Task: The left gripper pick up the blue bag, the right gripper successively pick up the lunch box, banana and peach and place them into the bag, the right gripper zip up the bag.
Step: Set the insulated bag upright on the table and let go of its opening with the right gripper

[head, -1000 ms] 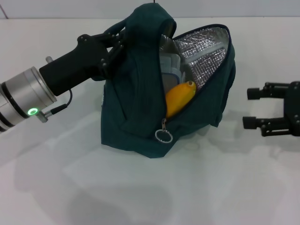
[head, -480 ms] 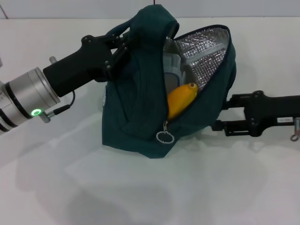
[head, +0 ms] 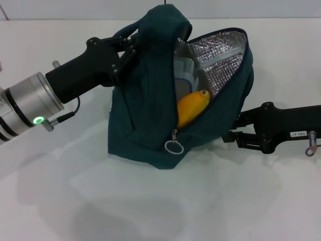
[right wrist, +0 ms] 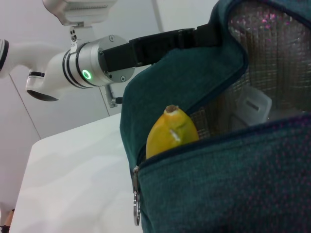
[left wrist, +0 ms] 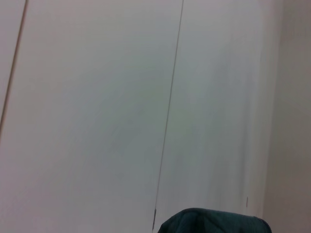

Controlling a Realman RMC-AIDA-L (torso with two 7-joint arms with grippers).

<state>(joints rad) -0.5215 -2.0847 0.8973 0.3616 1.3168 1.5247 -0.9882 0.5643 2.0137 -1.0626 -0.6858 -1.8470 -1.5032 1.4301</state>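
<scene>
Holding bag (head: 145,125) handle up, left claw (head: 131,47) clamped shut | banana (head: 192,106), lunch box (head: 183,76) inside | right claw (head: 239,128) behind bag's side, opening unclear

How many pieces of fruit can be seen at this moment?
1: the banana stands in the open mouth of the blue bag, its tip poking out beside the lunch box. No peach shows; it may be hidden deeper inside the bag.
</scene>
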